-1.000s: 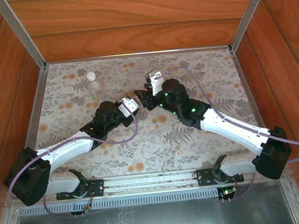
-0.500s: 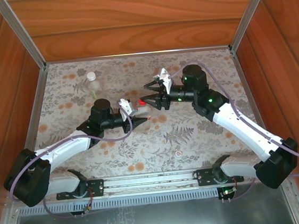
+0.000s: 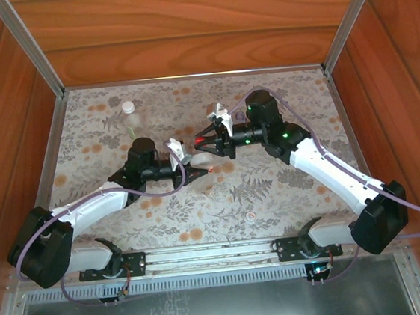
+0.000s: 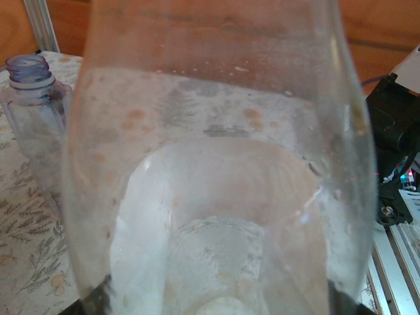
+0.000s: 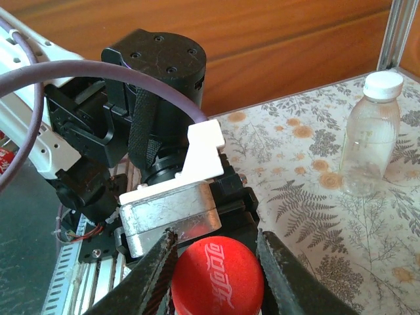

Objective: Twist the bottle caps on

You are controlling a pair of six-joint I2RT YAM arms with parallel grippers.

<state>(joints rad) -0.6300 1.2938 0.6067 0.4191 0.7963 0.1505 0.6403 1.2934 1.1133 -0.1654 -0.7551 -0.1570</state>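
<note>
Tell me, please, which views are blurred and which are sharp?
Left wrist: the clear bottle, close to the lens, is blurred and hazy; the bluish bottle beside it is sharper. Right wrist: red cap and capped bottle crisp. Top external: evenly lit, sharp.

Quick pass for you, surfaces only.

- Red cap [image 5: 218, 269]: smooth plastic, slight sheen, white printed script.
- Fingers [image 5: 156, 279] of the right gripper [image 5: 217, 244]: matt black plastic, ridged edge.
- Held bottle [image 4: 216, 164]: clear plastic, cloudy, smudged, speckled.
- Slim bottle [image 4: 29, 98]: clear plastic, bluish tint, ribbed neck.
- Capped bottle [image 5: 371, 134]: clear glossy plastic. Its white cap [image 5: 383, 84] is smooth plastic.
- Counter [image 3: 274, 196]: matt floral print; you can't tell cloth from paper.
- Walls [image 3: 188, 24]: varnished wood, satin sheen, visible grain.
- Frame posts [image 3: 29, 45]: bare brushed metal.
- Silver block [image 5: 172, 220]: dull scratched metal.
- Bracket [image 5: 203, 154]: matt white plastic.
- Cable [image 5: 79, 72]: smooth purple sheath.
</note>
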